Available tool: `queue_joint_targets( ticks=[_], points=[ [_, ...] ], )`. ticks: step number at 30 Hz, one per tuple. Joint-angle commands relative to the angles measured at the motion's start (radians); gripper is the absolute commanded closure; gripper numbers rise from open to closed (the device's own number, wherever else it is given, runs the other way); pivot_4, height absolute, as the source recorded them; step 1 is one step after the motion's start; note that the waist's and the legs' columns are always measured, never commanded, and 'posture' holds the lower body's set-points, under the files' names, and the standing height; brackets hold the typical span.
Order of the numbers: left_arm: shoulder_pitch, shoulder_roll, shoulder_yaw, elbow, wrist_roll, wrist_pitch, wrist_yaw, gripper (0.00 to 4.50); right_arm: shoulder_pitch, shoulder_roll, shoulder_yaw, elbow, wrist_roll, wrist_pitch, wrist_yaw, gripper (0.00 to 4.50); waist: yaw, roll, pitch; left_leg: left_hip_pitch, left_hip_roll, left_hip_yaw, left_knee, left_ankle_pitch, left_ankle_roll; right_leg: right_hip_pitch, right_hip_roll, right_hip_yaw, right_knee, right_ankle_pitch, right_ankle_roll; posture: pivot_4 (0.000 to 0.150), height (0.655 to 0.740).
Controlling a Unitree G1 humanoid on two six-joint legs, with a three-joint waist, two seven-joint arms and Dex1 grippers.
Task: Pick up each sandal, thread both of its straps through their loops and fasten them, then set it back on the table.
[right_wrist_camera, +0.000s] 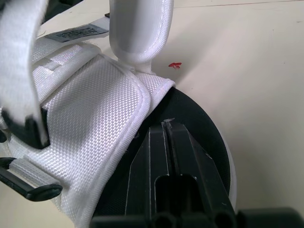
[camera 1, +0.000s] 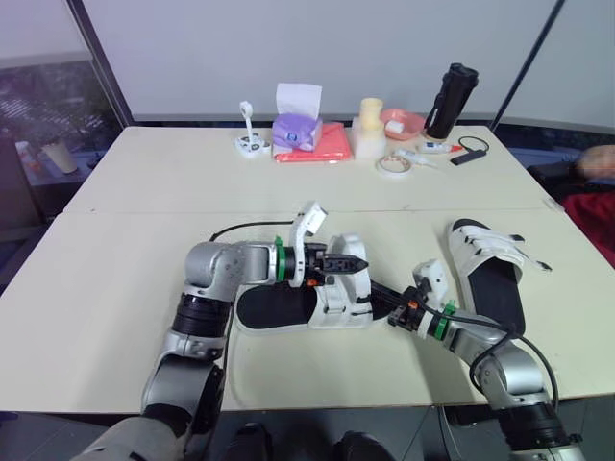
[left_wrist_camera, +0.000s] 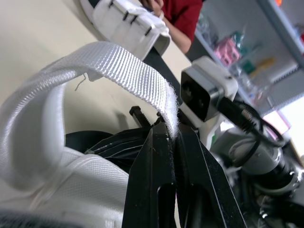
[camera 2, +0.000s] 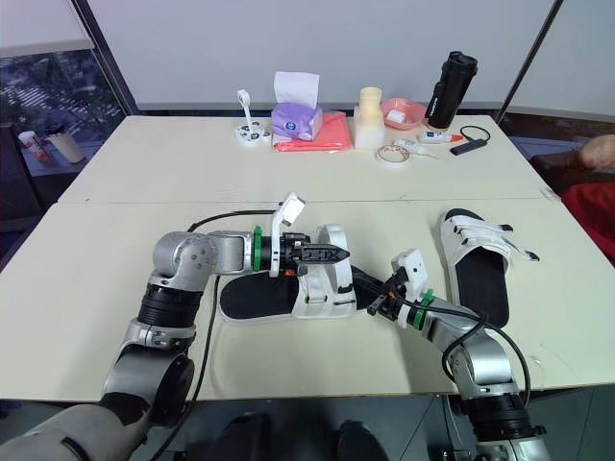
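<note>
A sandal [camera 1: 288,307] with a black sole and white straps lies near the table's front edge. My left gripper [camera 1: 359,261] is shut on the end of one of its white webbing straps [left_wrist_camera: 128,66], holding it arched above the sandal. My right gripper [camera 1: 378,292] reaches in from the right; its shut fingers [right_wrist_camera: 183,156] rest on the black footbed [right_wrist_camera: 204,128] at the sandal's end, with nothing between them. The second sandal [camera 1: 488,264] lies flat to the right, its straps across the sole.
At the table's [camera 1: 144,192] far side stand a purple tissue box [camera 1: 296,130], red cloth [camera 1: 327,144], black bottle [camera 1: 452,100], pink bowl [camera 1: 404,122] and tape roll [camera 1: 392,165]. A person in red [camera 1: 596,192] sits at the right edge.
</note>
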Motion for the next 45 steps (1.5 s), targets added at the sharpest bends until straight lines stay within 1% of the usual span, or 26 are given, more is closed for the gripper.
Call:
queue_joint_targets(
  ticks=[1,5,11,15,18,23,26,32,33,35,38,40,45],
  points=[
    [-0.017,-0.004,0.027,0.006,-0.038,0.023,0.011,4.40,0.032,-0.002,0.029,0.079,-0.048,0.042,-0.022,4.50,0.000,0.000,0.000,0.000,0.000,0.000,0.000,0.000,0.000,0.000,0.000,0.000,0.000,0.000,0.000,0.150,0.7400],
    [0.002,0.005,-0.006,-0.005,-0.038,0.026,0.003,4.40,0.036,-0.003,0.029,0.078,-0.048,0.043,-0.023,4.50,0.000,0.000,0.000,0.000,0.000,0.000,0.000,0.000,0.000,0.000,0.000,0.000,0.000,0.000,0.000,0.150,0.7400],
    [0.034,0.041,-0.110,-0.046,-0.014,-0.008,-0.032,4.40,0.043,-0.002,0.025,0.073,-0.046,0.045,-0.027,4.50,0.000,0.000,0.000,0.000,0.000,0.000,0.000,0.000,0.000,0.000,0.000,0.000,0.000,0.000,0.000,0.150,0.7400],
    [0.060,0.097,-0.237,-0.078,0.057,-0.100,-0.062,4.40,0.046,-0.002,0.022,0.069,-0.044,0.047,-0.030,4.50,0.000,0.000,-0.001,0.000,0.000,0.000,-0.001,0.000,0.000,0.001,0.000,0.000,-0.001,0.000,0.000,0.150,0.7400],
    [0.064,0.107,-0.273,-0.078,0.093,-0.166,-0.061,4.40,0.046,-0.001,0.021,0.070,-0.044,0.046,-0.031,4.50,0.001,-0.001,-0.003,0.001,0.000,0.000,-0.002,0.000,0.000,0.002,0.000,0.000,-0.005,0.000,0.000,0.150,0.7400],
    [0.064,0.093,-0.283,-0.066,0.129,-0.234,-0.046,4.40,0.047,0.002,0.020,0.069,-0.045,0.045,-0.034,4.50,0.001,-0.002,-0.004,0.000,0.000,0.000,-0.002,0.000,0.000,0.004,0.000,0.000,-0.010,0.000,0.000,0.150,0.7400],
    [0.072,0.113,-0.336,-0.092,0.168,-0.285,-0.069,4.40,0.045,0.003,0.020,0.071,-0.045,0.045,-0.034,4.50,0.002,-0.002,-0.004,0.000,0.000,0.000,-0.002,0.000,0.000,0.004,0.000,0.000,-0.010,0.000,0.000,0.150,0.7400],
    [0.074,0.149,-0.395,-0.136,0.226,-0.374,-0.108,4.40,0.047,0.004,0.020,0.070,-0.044,0.046,-0.035,4.50,0.002,-0.002,-0.005,0.001,0.000,0.000,-0.002,0.000,0.000,0.005,0.000,0.000,-0.011,0.000,0.000,0.150,0.7400],
    [0.072,0.149,-0.393,-0.137,0.229,-0.382,-0.109,4.40,0.047,0.004,0.020,0.070,-0.044,0.046,-0.035,4.50,0.002,-0.002,-0.005,0.001,0.000,0.000,-0.002,0.000,0.000,0.005,0.000,0.000,-0.011,0.000,0.000,0.150,0.7400],
    [0.060,0.127,-0.347,-0.126,0.195,-0.360,-0.104,4.40,0.047,0.004,0.020,0.071,-0.044,0.046,-0.035,4.50,0.002,-0.002,-0.005,0.000,0.001,0.000,-0.002,0.000,0.000,0.005,0.000,0.000,-0.011,0.000,0.000,0.150,0.7400],
    [0.033,0.084,-0.245,-0.099,0.104,-0.266,-0.098,4.40,0.045,0.006,0.021,0.073,-0.045,0.045,-0.035,4.50,0.002,-0.002,-0.004,0.000,0.001,0.000,-0.002,0.000,0.000,0.005,0.000,0.000,-0.011,0.000,0.000,0.150,0.7400],
    [0.024,0.070,-0.202,-0.086,0.072,-0.224,-0.095,4.40,0.043,0.007,0.022,0.075,-0.045,0.045,-0.034,4.50,0.001,-0.002,-0.004,0.000,0.001,0.000,-0.002,0.000,0.000,0.005,0.000,0.000,-0.011,0.000,0.000,0.150,0.7400],
    [0.032,0.072,-0.199,-0.077,0.084,-0.219,-0.086,4.40,0.043,0.005,0.024,0.079,-0.046,0.043,-0.030,4.50,0.001,-0.002,-0.004,0.000,0.001,0.000,-0.002,0.000,0.000,0.005,0.000,0.000,-0.011,0.000,0.000,0.150,0.7400]
  ],
)
